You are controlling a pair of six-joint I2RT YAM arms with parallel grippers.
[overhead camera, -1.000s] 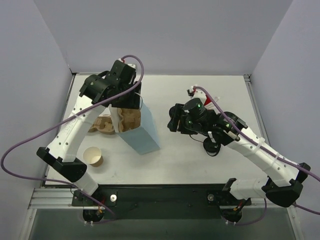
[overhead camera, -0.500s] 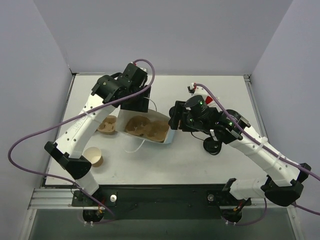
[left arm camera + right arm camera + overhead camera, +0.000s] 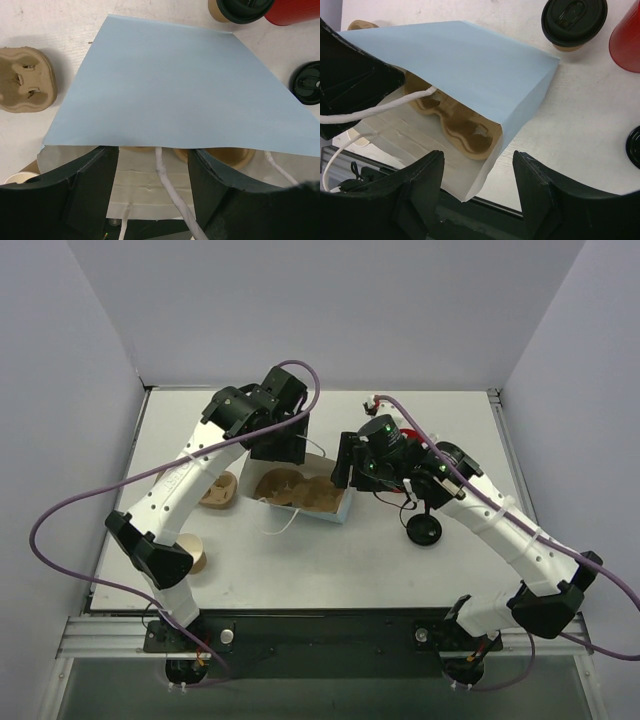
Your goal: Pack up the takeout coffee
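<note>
**A:** Where is the coffee?

**B:** The small tan kraft paper cup with a round black plastic lid (image 3: pixel 574 23) stands upright on the white counter (image 3: pixel 330 560), at the upper right of the right wrist view. It is outside the light blue paper bag (image 3: pixel 470 65), just beside the bag's closed far corner. The tall red cup (image 3: pixel 627 40) is just right of it, cut off by the frame edge.

**A:** How does the bag stand?

**B:** Upright, with its mouth open toward both wrist cameras and its inside white. A brown moulded pulp cup carrier (image 3: pixel 465 130) sits inside, close to the mouth. White cord handles (image 3: pixel 385 107) trail out of the opening.

**A:** And the right gripper?

**B:** The right gripper (image 3: pixel 479 165) has its jaws apart. The lower corner of the bag's mouth lies between them, and they are not clamped on it.

**A:** The left one?

**B:** The left gripper (image 3: pixel 152 155) is at the mouth too, with its jaws wide apart. A handle cord runs loose between them. I cannot tell whether its fingers touch the paper.

**A:** Anything else around?

**B:** A second pulp carrier (image 3: pixel 25 80) lies on the counter at the left of the left wrist view, apart from the bag. A loose black lid (image 3: pixel 307 82) lies at the right edge. A lidless tan paper cup (image 3: pixel 193 558) stands at the lower left of the overhead view, partly behind the left arm.
</note>
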